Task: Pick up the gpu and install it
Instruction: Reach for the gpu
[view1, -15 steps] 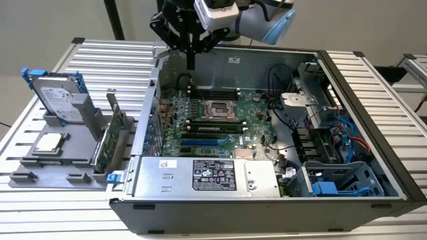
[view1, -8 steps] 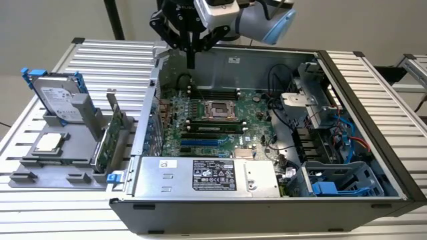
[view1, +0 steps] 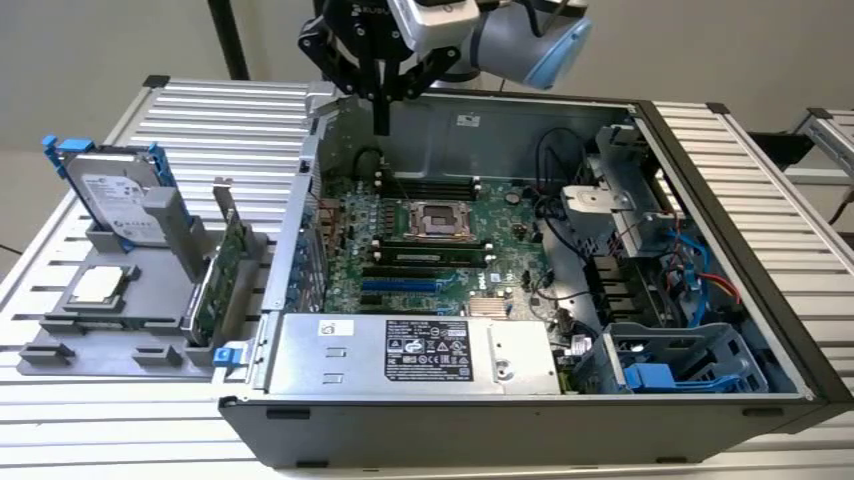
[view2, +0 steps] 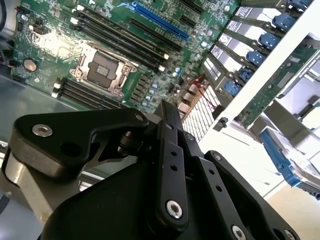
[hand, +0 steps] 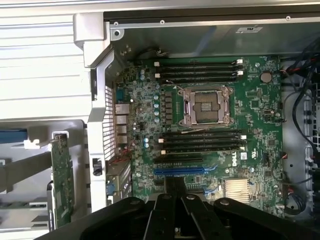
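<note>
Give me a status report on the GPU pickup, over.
Gripper shut, empty, hovering over open case. Gpu upright in grey holder beside case, untouched. Case wall stands between them.

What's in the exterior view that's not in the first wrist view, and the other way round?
Exterior view: the silver hard drive with blue rails, the small square silver chip, the grey power supply box. First wrist view: nothing big of its own. Both: the green motherboard, the thin green gpu card upright in its grey holder, and the black tool.
</note>
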